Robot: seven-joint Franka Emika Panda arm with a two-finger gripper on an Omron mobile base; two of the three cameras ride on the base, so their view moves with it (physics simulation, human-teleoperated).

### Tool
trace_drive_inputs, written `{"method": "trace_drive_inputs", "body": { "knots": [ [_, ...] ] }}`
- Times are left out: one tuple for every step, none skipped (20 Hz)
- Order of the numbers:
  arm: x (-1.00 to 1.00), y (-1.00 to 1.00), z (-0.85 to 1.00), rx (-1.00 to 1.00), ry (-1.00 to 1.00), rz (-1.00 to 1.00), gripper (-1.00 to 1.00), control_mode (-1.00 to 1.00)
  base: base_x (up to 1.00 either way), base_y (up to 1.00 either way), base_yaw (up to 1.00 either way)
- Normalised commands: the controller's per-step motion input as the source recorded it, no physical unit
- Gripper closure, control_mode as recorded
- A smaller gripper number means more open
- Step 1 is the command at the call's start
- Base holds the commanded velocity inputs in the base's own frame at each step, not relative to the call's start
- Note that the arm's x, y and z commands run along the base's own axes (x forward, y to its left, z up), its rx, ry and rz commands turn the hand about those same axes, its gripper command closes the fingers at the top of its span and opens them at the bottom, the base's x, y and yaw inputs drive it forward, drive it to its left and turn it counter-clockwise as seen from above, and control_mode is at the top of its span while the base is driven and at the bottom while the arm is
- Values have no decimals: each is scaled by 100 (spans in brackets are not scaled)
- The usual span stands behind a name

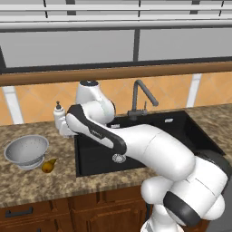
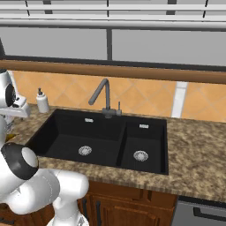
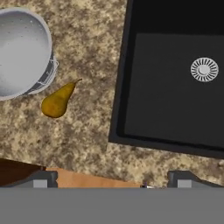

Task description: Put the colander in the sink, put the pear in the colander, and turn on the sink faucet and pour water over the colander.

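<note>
The gripper (image 3: pixel 109 181), fingers spread wide and empty, hangs above the speckled stone worktop (image 3: pixel 87 140). Below it the colander (image 3: pixel 19 52), a rigid, likely light perforated bowl best pinched at its thin rim, sits beside the small, smooth pear (image 3: pixel 56 102), left of the matte black sink (image 3: pixel 170 100).

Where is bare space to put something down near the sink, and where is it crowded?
Both basins of the sink are bare apart from their drains. The counter right of the sink is bare too. Left of it is crowded: the colander with the pear beside it, soap bottle behind.
</note>
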Motion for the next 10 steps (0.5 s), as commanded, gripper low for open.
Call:
{"method": "trace_drive_inputs", "body": {
  "knots": [
    [18,63,-35,8,0,0,-100,-100,0,0,0],
    [16,58,-35,9,0,0,-100,-100,0,0,0],
    [16,50,-35,10,0,-1,-100,-100,0,0,0],
    [15,51,-36,10,0,-3,-100,-100,0,0,0],
    [16,51,-38,10,0,-4,-100,-100,0,0,0],
    [16,58,-39,9,0,-5,-100,-100,0,0,0],
    [15,57,-38,8,0,-5,-100,-100,0,0,0],
    [14,56,-39,8,0,-6,-100,-100,0,0,0],
    [15,51,-35,9,0,-6,-100,-100,0,0,0],
    [15,47,-34,9,0,-7,-100,-100,0,0,0]
  ]
}}
